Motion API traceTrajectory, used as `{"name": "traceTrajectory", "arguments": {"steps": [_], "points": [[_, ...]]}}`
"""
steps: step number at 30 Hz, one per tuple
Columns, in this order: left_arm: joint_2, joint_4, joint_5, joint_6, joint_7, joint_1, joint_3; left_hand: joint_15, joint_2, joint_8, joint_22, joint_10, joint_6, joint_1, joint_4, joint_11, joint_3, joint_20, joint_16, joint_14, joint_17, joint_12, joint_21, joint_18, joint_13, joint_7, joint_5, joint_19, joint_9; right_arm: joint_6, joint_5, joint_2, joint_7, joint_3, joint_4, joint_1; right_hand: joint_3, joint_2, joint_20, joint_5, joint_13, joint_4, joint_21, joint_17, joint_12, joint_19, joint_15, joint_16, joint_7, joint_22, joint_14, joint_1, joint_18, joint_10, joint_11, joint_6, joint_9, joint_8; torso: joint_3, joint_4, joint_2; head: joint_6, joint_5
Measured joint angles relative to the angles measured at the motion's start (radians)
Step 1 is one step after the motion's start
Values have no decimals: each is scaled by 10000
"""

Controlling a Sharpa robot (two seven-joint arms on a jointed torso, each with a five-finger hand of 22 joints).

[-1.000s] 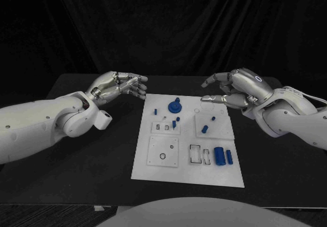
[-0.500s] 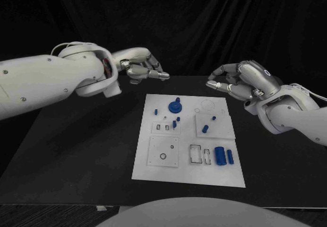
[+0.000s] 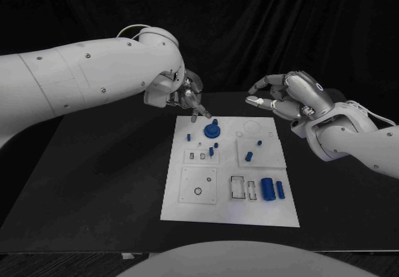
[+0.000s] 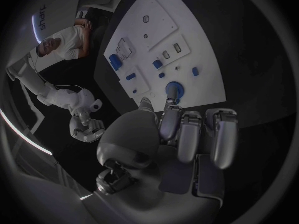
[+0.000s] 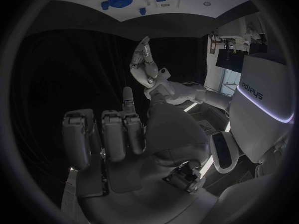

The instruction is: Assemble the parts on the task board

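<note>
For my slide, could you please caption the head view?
Left robot hand hovers above the round blue part on the task board.

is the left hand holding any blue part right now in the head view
No, the left hand hovers over the far edge of the task board with nothing in its fingers, and the round blue part lies on the board.

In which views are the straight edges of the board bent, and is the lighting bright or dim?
Head view: the board keeps straight edges; white plate bright against dark table and backdrop. Left wrist view: fisheye, board edges curve, dim toward the rim. Right wrist view: board edge bows along the circle, mostly dark.
</note>
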Motion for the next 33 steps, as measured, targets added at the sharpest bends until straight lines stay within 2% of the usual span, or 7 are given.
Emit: {"name": "traceTrajectory", "arguments": {"steps": [4, 6, 9, 14, 24, 29, 33], "points": [[535, -629, 427, 639, -884, -39, 2, -38, -92, -188, -1, 69, 93, -92, -74, -69, 97, 0, 0, -2, 0, 1, 13, 0, 0, -35, -77, 0, 20, 1, 17, 88, -23, 0, -27, 0, -28, -41, 0, -28, 0, -28, 0, 0, 0, 0, 0, 0, -35, -1, 0, 112, -1, 0, 0, 35, -9, 0, 66, -53, -17, 0, 103], [704, -762, 599, 800, -1185, -102, 6, -71, -54, -308, -1, 107, 92, -129, -142, -106, 221, 0, 0, -35, -1, 1, 13, 1, 0, -35, 65, -1, 12, 1, 22, 120, -37, 0, -37, 0, -28, -41, 0, -28, -1, -28, 0, 0, 0, 0, 0, 0, -35, -1, 0, 112, -1, 0, 0, 35, -14, 0, 92, -84, -30, 0, 151], [888, -910, 820, 946, -1560, -224, 1, -89, -54, -382, -1, 176, 238, -129, -333, -175, 412, -69, 0, -53, -1, 1, 13, 2, 0, -75, 419, -9, 16, 8, 28, 161, -73, 0, -44, 0, -28, -41, 0, -27, -1, -28, 0, 0, 0, 0, -1, 0, -35, -1, 0, 112, 0, 0, 0, 35, -19, 0, 105, -145, -48, 0, 231], [1098, -1069, 1041, 990, -1880, -375, -1, -120, -65, -512, -2, 234, 254, -119, -471, -232, 605, -69, 0, -86, -1, 2, 12, 3, 0, -90, 535, -9, 31, 32, 36, 186, -164, 0, -81, 0, -28, -12, 0, -27, -1, -28, 0, 8, 0, 0, -1, 0, -35, -1, 1, 141, 0, 0, 0, 35, -18, 0, 121, -275, -77, 0, 431], [1268, -1269, 1313, 428, -1978, -861, -1, -119, -138, -646, -3, 246, 323, -46, -596, -245, 785, -104, 0, -86, -2, 4, 11, 4, 0, -89, 660, 27, 30, 183, 47, 232, -406, 0, -84, 0, -54, -58, 0, -74, -2, -2, 0, 7, 0, 0, -1, 0, -35, -2, 1, 206, 1, 0, 0, 35, -34, 0, 158, -479, -151, 0, 727], [1396, -1440, 1424, 24, -1989, -1090, -1, -118, -138, -684, -4, 245, 359, -46, -635, -248, 824, -141, 0, -86, -3, 6, 11, 4, 1, -125, 661, -9, 42, 270, 49, 251, -509, 0, -117, 0, -57, -58, -1, -73, -2, -5, 0, 6, 0, 0, -1, 0, -34, -3, 1, 206, 2, 0, 0, 35, -34, 0, 177, -528, -190, 0, 801], [1473, -1587, 1481, -195, -2023, -1278, -1, -136, -146, -684, -4, 259, 380, -38, -663, -267, 853, -141, 0, -66, -3, 6, 11, 4, 8, -104, 660, -9, 42, 323, 50, 275, -577, -1, -146, -2, -82, -58, 0, -73, -2, -30, 0, 6, 0, 0, -2, 0, -35, -3, 1, 206, 2, 1, 0, 35, -34, 0, 218, -553, -238, 0, 844]]}}
